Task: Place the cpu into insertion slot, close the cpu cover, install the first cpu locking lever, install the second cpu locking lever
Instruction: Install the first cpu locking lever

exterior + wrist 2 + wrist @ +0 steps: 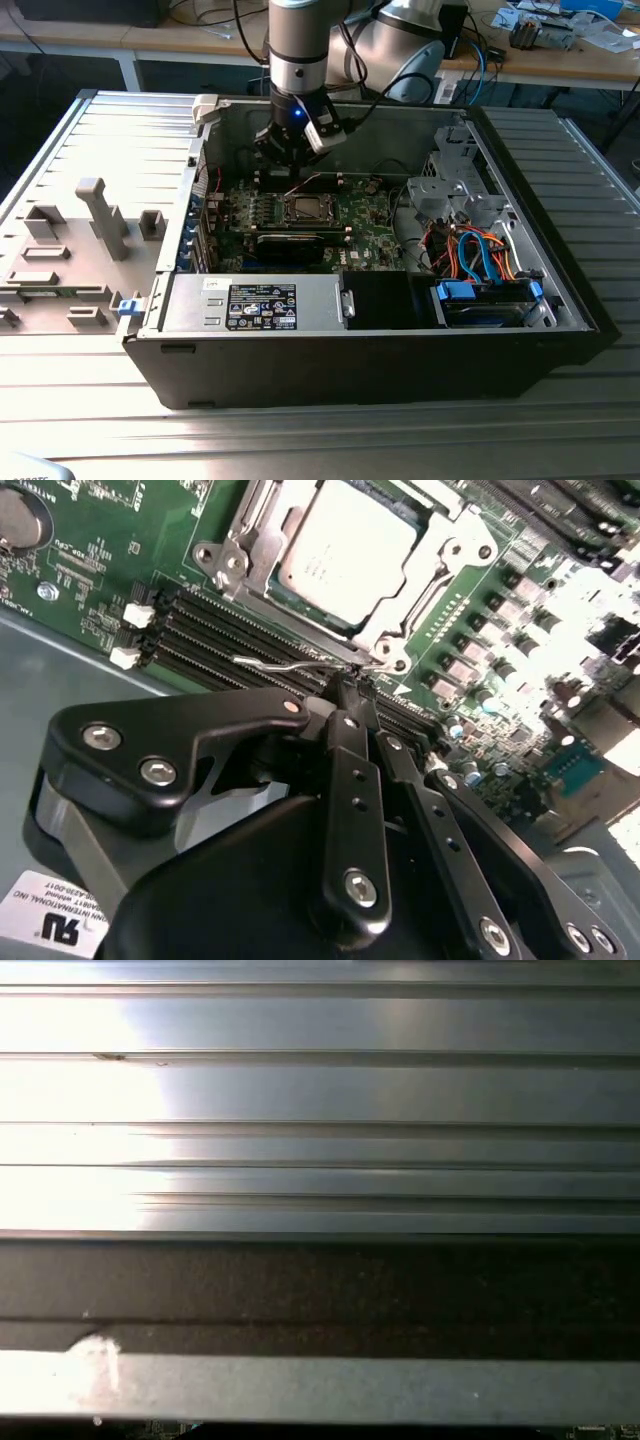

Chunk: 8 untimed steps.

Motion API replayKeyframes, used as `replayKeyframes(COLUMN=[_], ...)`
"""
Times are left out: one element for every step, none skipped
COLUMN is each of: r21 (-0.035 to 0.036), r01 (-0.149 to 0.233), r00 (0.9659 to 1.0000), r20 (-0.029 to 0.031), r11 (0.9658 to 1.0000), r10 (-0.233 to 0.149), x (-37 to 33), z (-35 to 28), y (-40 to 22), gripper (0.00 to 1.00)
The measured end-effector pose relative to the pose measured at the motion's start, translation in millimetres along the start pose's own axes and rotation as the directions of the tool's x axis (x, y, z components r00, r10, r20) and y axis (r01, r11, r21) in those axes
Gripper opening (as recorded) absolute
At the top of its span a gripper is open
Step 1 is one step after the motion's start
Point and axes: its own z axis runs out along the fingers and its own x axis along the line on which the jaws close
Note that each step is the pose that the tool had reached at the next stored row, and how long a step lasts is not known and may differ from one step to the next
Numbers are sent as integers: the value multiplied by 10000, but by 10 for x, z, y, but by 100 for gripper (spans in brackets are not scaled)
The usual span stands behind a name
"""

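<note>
A: Status?

B: The cpu [345, 548] is seated in the insertion slot [300, 620], and the cpu cover [440, 565] lies down round it w/ the chip showing thru its window. My gripper [352, 683] sits at the socket's edge, fingers [345, 740] drawn together beside a thin wire locking lever [285, 666]. In the exterior view I'm low inside the pc case [560, 330], just behind the socket.

A: How does the lever handle?

B: My guess: light, springy steel wire, slick, and it'll snap back if it slips. Best held near its bent free end, pinched square. The motherboard [120, 550] around it looks fragile, so no side load.
</note>
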Motion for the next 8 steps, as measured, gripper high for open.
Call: replayKeyframes(r21=[0,0,0,1,0,0,1,1], r01=[2,2,1,0,0,1,1,0], r00=[10000,10000,10000,10000,10000,10000,10000,10000], r20=[0,-1,-2,-5,-6,-11,-15,-17], r11=[10000,10000,10000,10000,10000,10000,10000,10000], r10=[-2,-2,-1,0,0,-1,-1,0], x=[-7,-11,-25,-38,-52,-85,-122,-149], z=[31,60,77,89,101,122,134,143], y=[12,12,11,11,10,9,9,8], gripper=[11,11,11,11,11,11,11,11])
